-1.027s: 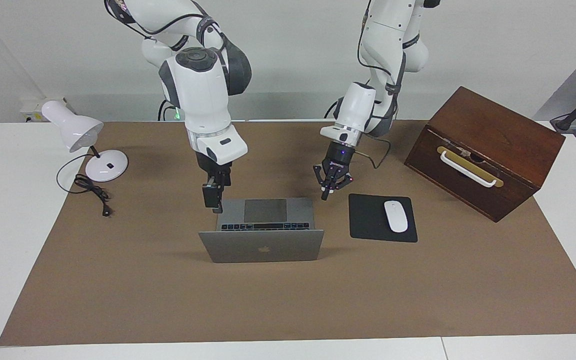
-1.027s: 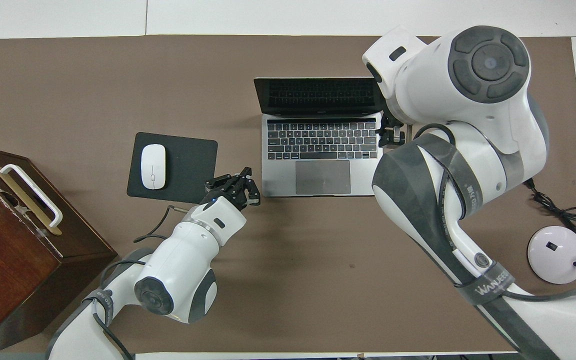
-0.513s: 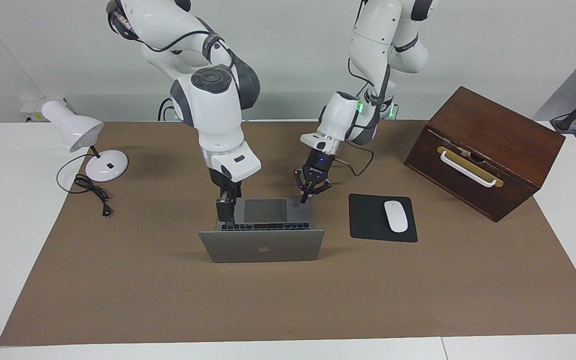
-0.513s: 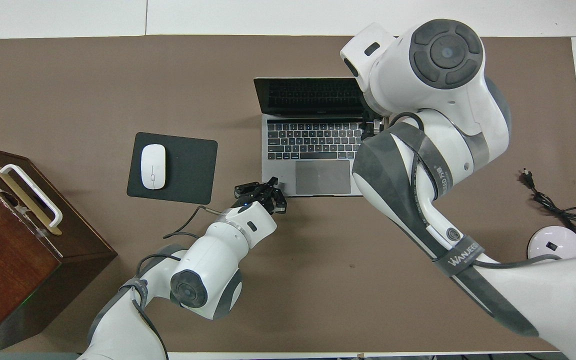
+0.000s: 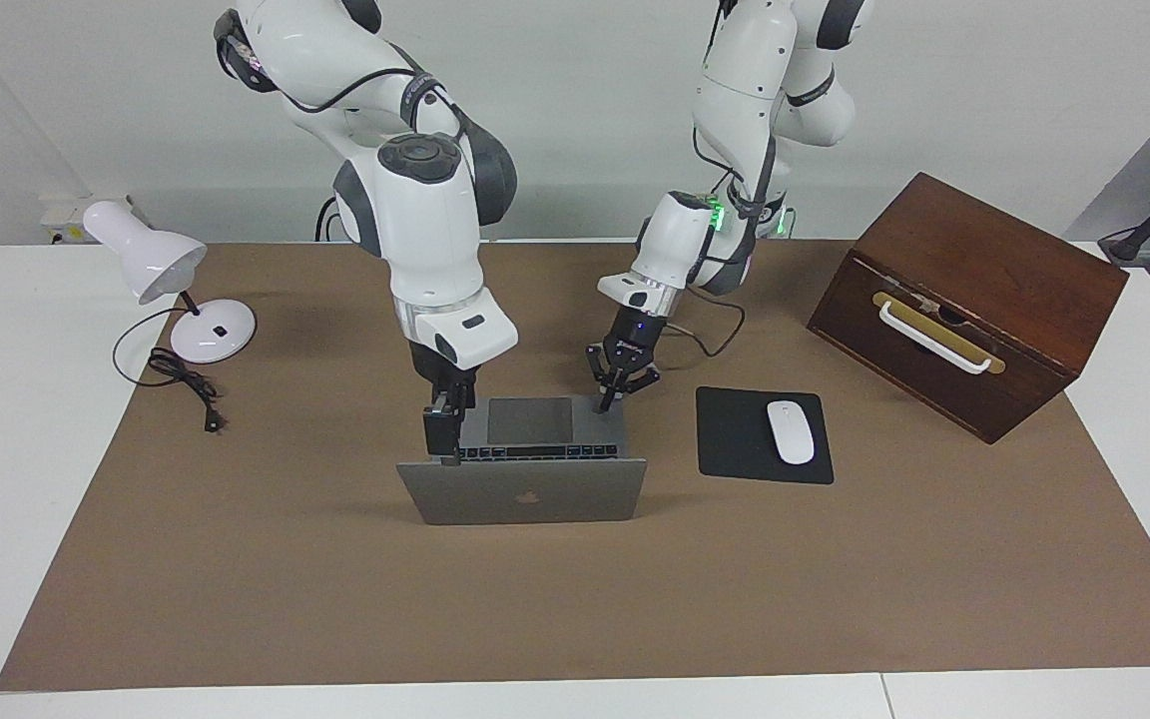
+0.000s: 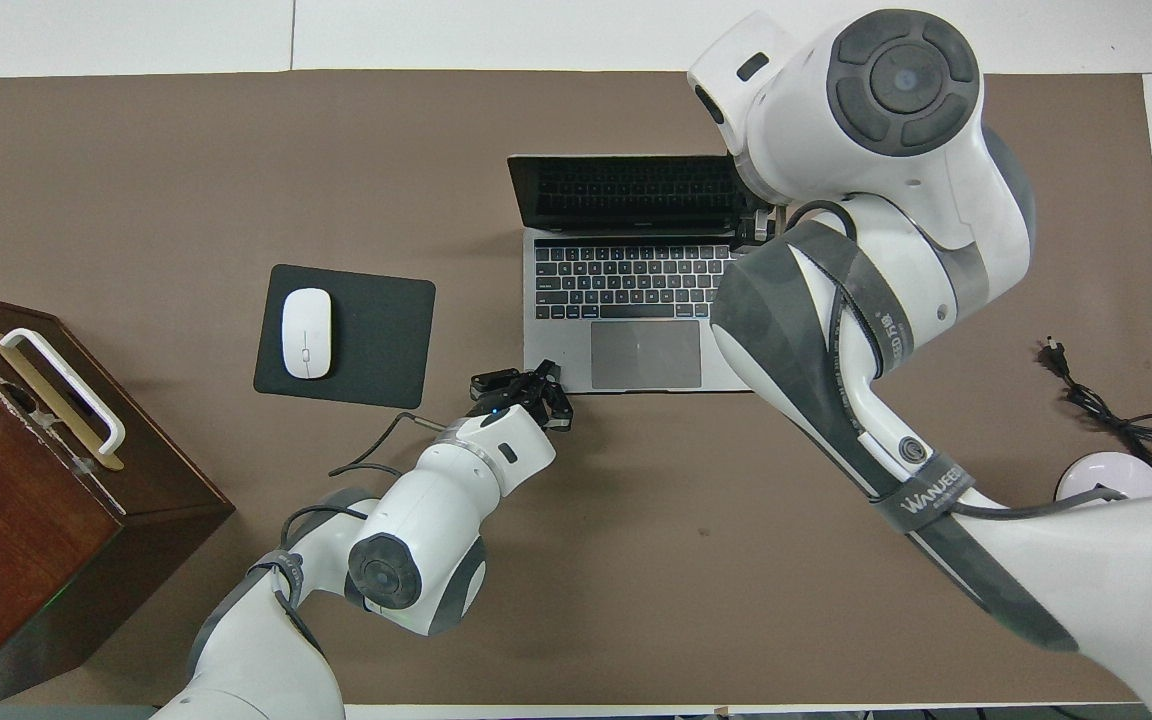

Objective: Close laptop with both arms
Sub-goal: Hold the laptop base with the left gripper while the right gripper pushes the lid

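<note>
The silver-grey laptop stands open on the brown mat, its lid upright with the logo facing away from the robots; its keyboard shows in the overhead view. My right gripper points down at the lid's top corner toward the right arm's end; in the overhead view the arm hides most of it. My left gripper is at the base's corner nearest the robots toward the left arm's end, and it also shows in the overhead view. Its tip seems to touch the base.
A black mouse pad with a white mouse lies beside the laptop toward the left arm's end. A dark wooden box stands past it. A white desk lamp and its cord are at the right arm's end.
My right gripper has moved only a little and is still near the lid's top corner. My left gripper came from beside the mouse pad to the laptop's near corner.
</note>
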